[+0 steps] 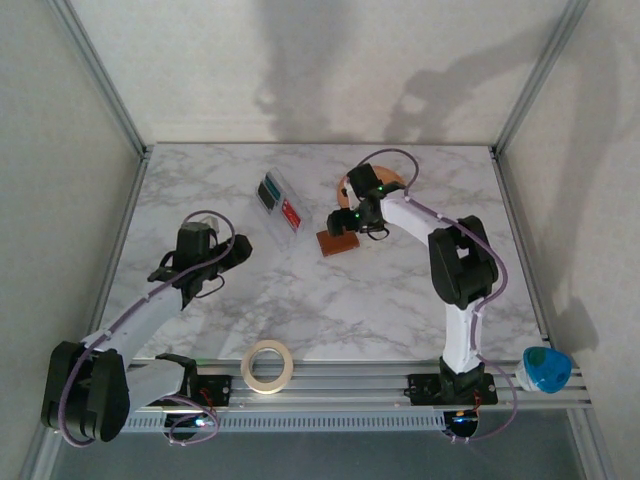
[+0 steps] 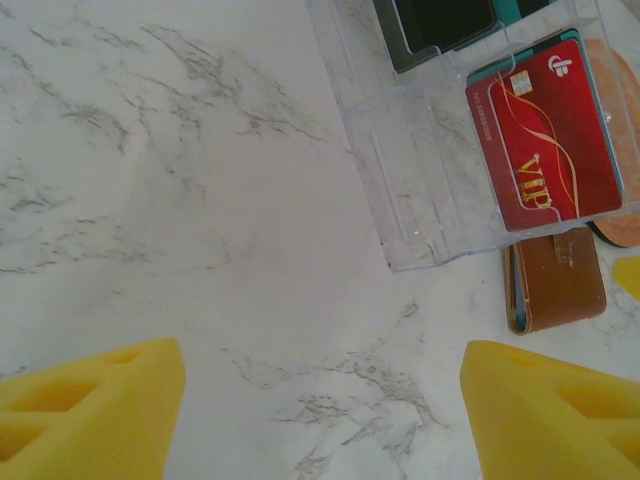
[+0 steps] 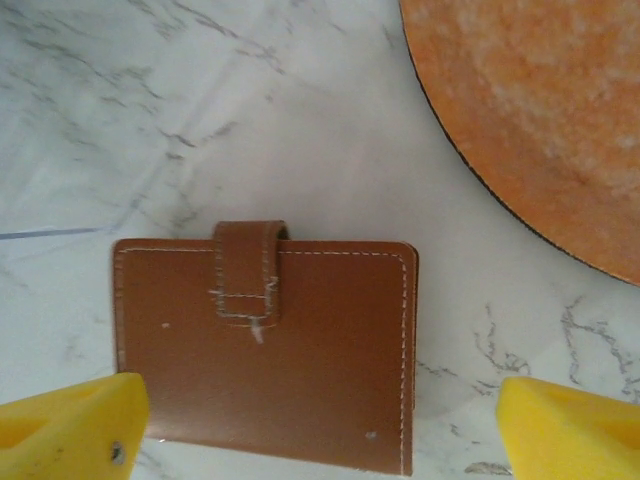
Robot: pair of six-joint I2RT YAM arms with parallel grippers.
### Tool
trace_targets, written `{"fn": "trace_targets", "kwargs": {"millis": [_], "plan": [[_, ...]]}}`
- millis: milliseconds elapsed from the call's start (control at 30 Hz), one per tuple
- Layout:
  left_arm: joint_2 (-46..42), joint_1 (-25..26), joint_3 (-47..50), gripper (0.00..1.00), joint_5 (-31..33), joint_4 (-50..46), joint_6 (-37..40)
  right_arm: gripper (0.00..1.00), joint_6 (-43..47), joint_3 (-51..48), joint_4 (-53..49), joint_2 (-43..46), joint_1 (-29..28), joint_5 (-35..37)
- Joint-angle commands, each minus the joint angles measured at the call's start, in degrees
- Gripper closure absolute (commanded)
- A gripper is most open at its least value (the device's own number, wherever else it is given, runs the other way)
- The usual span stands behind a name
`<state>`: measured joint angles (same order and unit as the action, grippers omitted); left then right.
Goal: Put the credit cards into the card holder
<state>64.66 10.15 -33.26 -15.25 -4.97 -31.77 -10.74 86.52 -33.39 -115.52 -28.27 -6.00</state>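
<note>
My right gripper (image 3: pixel 320 425) hung over the wallet (image 3: pixel 265 360) with its jaws spread wide and gripping nothing, probably so they could straddle it. The wallet lay flat and closed near the middle of the table (image 2: pixel 150 200), with the orange plate (image 3: pixel 540 110) close by toward the far edge. My left gripper (image 2: pixel 325 400), also wide and empty, hovered over bare marble (moving slowly). The cards (image 2: pixel 540 140) sat in a clear case (image 2: pixel 420 170) just beside the wallet, so none was loaded yet.
</note>
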Motion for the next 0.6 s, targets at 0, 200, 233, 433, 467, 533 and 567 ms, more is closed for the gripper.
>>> {"fn": "trace_targets", "kwargs": {"millis": [0,200,233,433,467,533,567], "plan": [[-0.2,1.0,-1.8,0.27,-2.1,-0.1,-0.3,0.21,1.6,3.0,-3.4,-3.4,0.7,-2.3],[4.1,2.4,-4.2,0.32,-6.6,-3.4,2.0,0.37,1.3,2.3,-3.2,-3.5,1.3,-7.4],[4.2,3.0,-3.9,0.32,-6.9,-3.0,2.0,0.41,1.3,1.9,-2.8,-3.3,1.5,-9.5],[5.7,4.0,-3.7,0.33,-7.9,-2.0,1.4,0.72,0.2,-1.6,-0.4,-1.2,2.3,-15.7],[5.7,4.2,-3.7,0.33,-8.0,-1.8,1.4,0.73,0.3,-2.0,-0.2,-1.0,2.4,-16.8],[5.7,4.5,-3.4,0.33,-8.4,-0.9,1.4,0.89,-0.3,-3.3,0.7,-0.3,2.5,-19.4],[6.1,4.4,-3.6,0.34,-9.0,-0.7,1.4,0.94,-0.8,-4.3,1.6,0.3,2.6,-20.8]]}}
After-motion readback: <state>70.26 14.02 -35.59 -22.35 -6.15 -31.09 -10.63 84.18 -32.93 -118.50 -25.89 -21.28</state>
